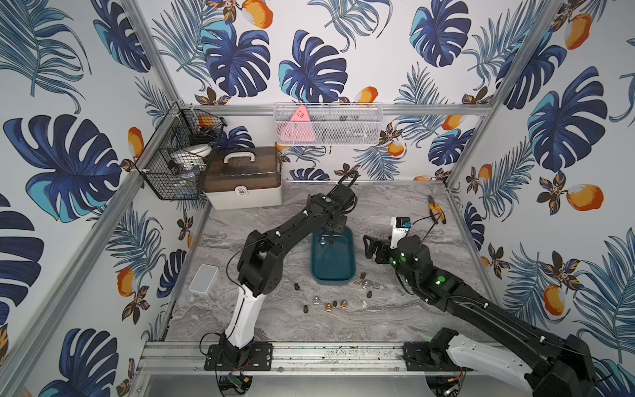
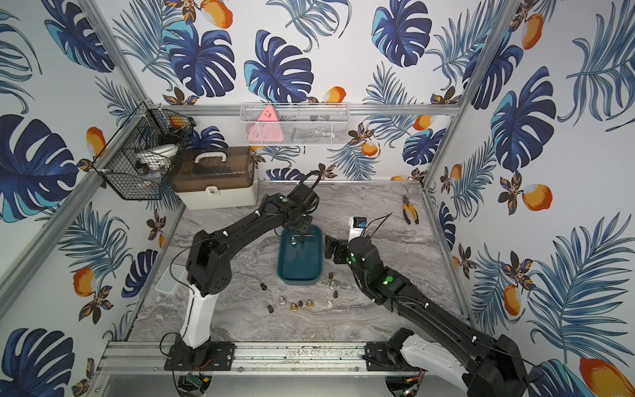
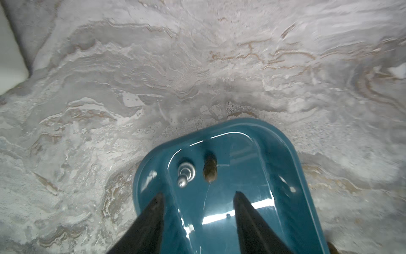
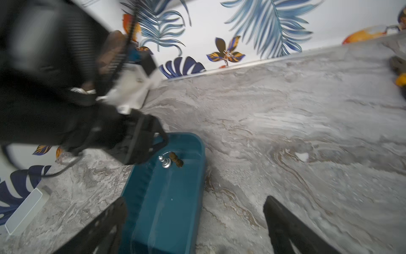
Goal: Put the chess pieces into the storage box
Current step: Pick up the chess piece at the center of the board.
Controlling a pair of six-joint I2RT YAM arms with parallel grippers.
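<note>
Storage box (image 1: 332, 264): a teal tub on the desk (image 1: 395, 319), about mid-surface, between the two arms.

Contents: two chess pieces at the far end, close side by side. These are a silver piece (image 3: 185, 174) and a brown piece (image 3: 210, 170). The silver one stands upright. The brown one is blurred and may be leaning; this cannot be confirmed. The remainder of the box floor is bare.

Loose pieces (image 1: 335, 304): about ten are on the desk off the near end of the box. Most are dark brown, a few are silver or gold, and there is one white piece (image 1: 364, 304).

Left hand (image 3: 198, 195): over the far end of the box, just above the two pieces inside. The jaws are partly apart with nothing between them.

Right hand (image 4: 195, 201): just beside the box's right side, above the desk. The jaws are spread wide and hold nothing.

Outlying items: a white case (image 1: 240, 196) with a brown lid is at the far left corner. Pliers (image 1: 436, 209) are at the far right.
</note>
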